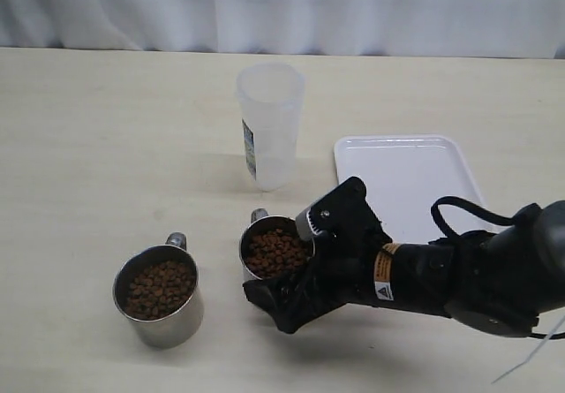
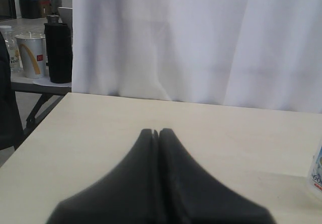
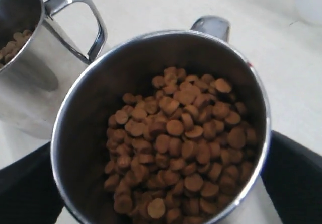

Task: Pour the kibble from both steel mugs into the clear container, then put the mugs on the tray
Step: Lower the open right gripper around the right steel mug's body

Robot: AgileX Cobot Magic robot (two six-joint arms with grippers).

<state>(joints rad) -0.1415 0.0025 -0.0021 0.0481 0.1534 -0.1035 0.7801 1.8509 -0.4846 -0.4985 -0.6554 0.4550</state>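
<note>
The right tool (image 1: 281, 260) gapes wide, one jaw either side of the right-hand steel mug (image 1: 246, 253), which sits on the tabletop (image 1: 88, 146) full of kibble (image 1: 275, 252). The clear container (image 1: 269, 124) stands just beyond, on the far side. The left tool (image 2: 157, 132) is pinched closed, empty.

The clear container (image 1: 269, 124) is overlooked steeply by the exterior camera. The curtain (image 2: 201, 38) behind it is faced level by the left wrist camera. The steel mug (image 3: 90, 108) nearest it, also in the exterior view, is looked into closely by the right wrist camera.
</note>
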